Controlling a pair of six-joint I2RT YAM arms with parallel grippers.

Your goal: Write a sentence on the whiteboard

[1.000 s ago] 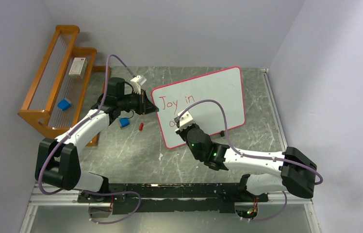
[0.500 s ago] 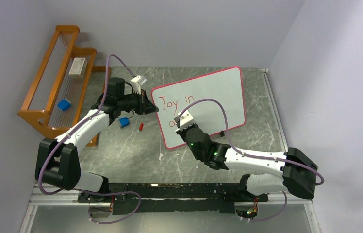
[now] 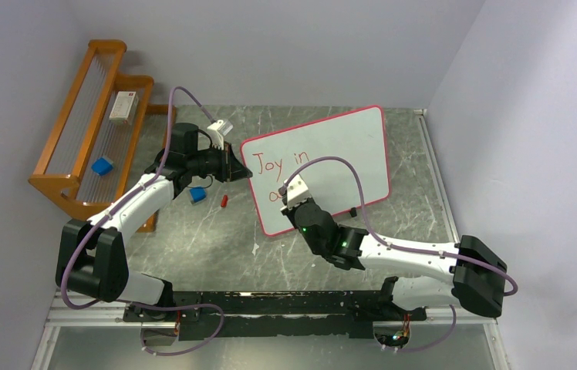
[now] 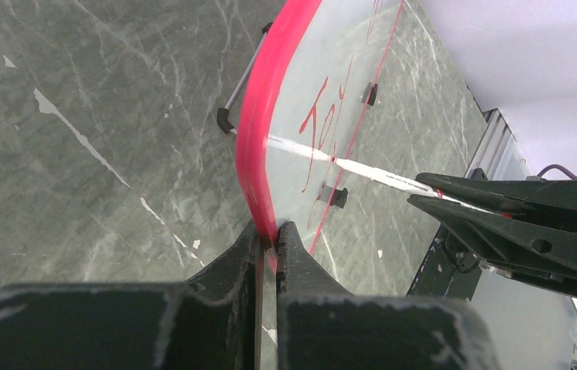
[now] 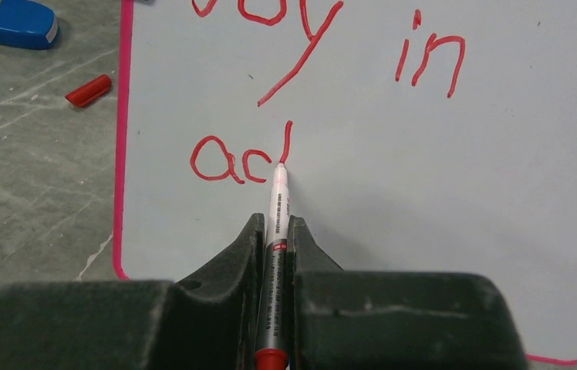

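Observation:
The whiteboard (image 3: 347,154), white with a red-pink border, stands propped up on the table and reads "Joy in" with "ac" and a stroke below. My left gripper (image 3: 233,166) is shut on its left edge; the left wrist view shows the jaws pinching the red border (image 4: 270,235). My right gripper (image 3: 291,194) is shut on a red marker (image 5: 276,223), whose tip touches the whiteboard (image 5: 440,177) at the foot of a fresh vertical stroke after "ac". The marker also shows in the left wrist view (image 4: 362,171).
A red marker cap (image 3: 224,200) and a blue eraser (image 3: 197,195) lie on the table left of the board; both show in the right wrist view, cap (image 5: 89,90), eraser (image 5: 19,23). A wooden rack (image 3: 92,146) stands at the far left.
My right gripper has shifted slightly down the board with the marker. The left arm and the board have not moved.

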